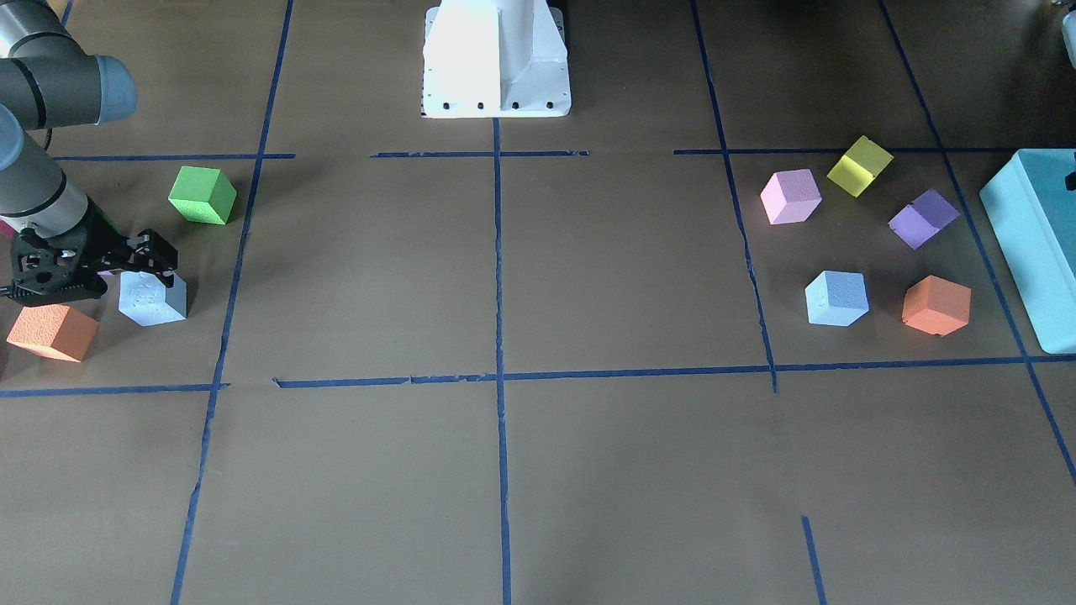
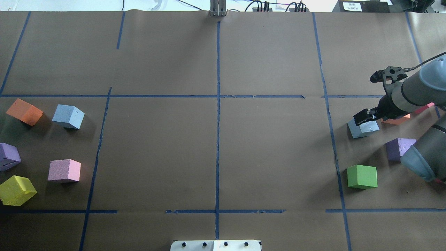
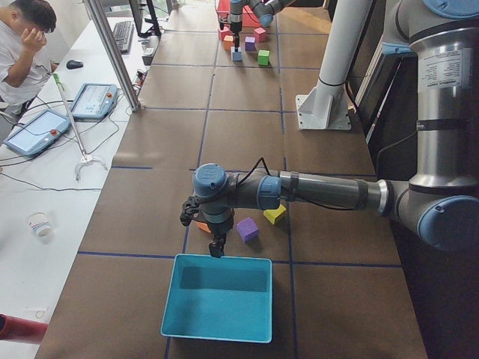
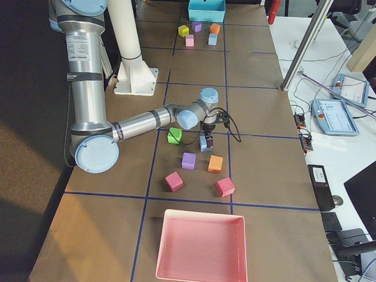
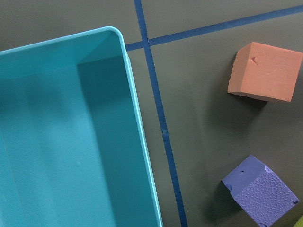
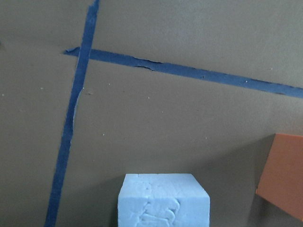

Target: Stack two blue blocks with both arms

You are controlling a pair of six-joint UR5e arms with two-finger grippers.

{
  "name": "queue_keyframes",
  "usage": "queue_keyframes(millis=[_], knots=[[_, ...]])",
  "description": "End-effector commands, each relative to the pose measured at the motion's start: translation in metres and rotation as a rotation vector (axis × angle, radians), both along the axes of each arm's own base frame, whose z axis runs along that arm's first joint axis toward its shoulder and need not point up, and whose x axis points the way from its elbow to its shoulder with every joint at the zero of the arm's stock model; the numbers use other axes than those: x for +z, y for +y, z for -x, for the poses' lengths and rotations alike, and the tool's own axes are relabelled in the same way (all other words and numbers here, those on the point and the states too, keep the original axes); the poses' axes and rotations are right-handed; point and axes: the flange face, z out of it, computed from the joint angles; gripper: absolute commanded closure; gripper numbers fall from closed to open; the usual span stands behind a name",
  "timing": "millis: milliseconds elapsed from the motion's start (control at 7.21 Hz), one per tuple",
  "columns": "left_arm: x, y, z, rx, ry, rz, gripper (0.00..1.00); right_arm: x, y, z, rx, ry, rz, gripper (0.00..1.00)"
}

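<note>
- Blue block, the paler one (image 1: 155, 302), sat flat on the counter (image 1: 504, 470) at the robot's right end. The right hand (image 2: 364, 116) was down on it from above. From these angles I could not tell whether its jaws stood apart around the foam or were pressed onto it.
- A grip set off-centre or across a corner would probably twist the soft cube, so it would hang tilted and land crooked.
- Just beside it lay an orange cube (image 1: 52, 332), with a dark purple cube (image 2: 400, 148) and a green cube (image 1: 203, 195) near. A skewed finger could shove the orange one.
- Well apart, at the robot's left end, the deeper blue block (image 1: 836, 297) rested untouched. Around it were a second orange cube (image 1: 936, 305), a lilac cube (image 1: 923, 218), a pink cube (image 1: 790, 196) and a yellow cube (image 1: 859, 165).
- Farthest out, the left hand (image 3: 218, 250) hung over the rim of the turquoise box (image 1: 1030, 244), away from its block. Whether it was open or closed could not be told.
- Its wrist view held the second orange cube and the lilac cube, not the blue one. A wrong pick, or a brush against those two on the way, seemed the main risk there.
- Two arms converging on one stack could also clash, or the foam could topple if it was set down off-square.
</note>
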Motion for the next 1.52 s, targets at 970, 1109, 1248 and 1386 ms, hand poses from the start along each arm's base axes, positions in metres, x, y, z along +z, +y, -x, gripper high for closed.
queue_keyframes(millis=[970, 1109, 1248, 1386], knots=[[0.0, 0.001, 0.0, 0.0, 0.001, 0.002, 0.0, -0.152, -0.051, 0.12, 0.019, -0.069, 0.079, 0.99], [0.001, 0.002, 0.0, 0.0, 0.001, 0.004, 0.0, -0.206, -0.047, 0.172, 0.082, -0.095, 0.136, 0.99], [-0.001, 0.001, 0.0, 0.0, 0.001, -0.001, 0.0, -0.259, -0.053, 0.232, 0.132, -0.098, 0.139, 0.99], [-0.001, 0.001, 0.0, 0.0, 0.001, -0.001, 0.0, -0.302, -0.061, 0.287, 0.162, -0.081, 0.137, 0.98]])
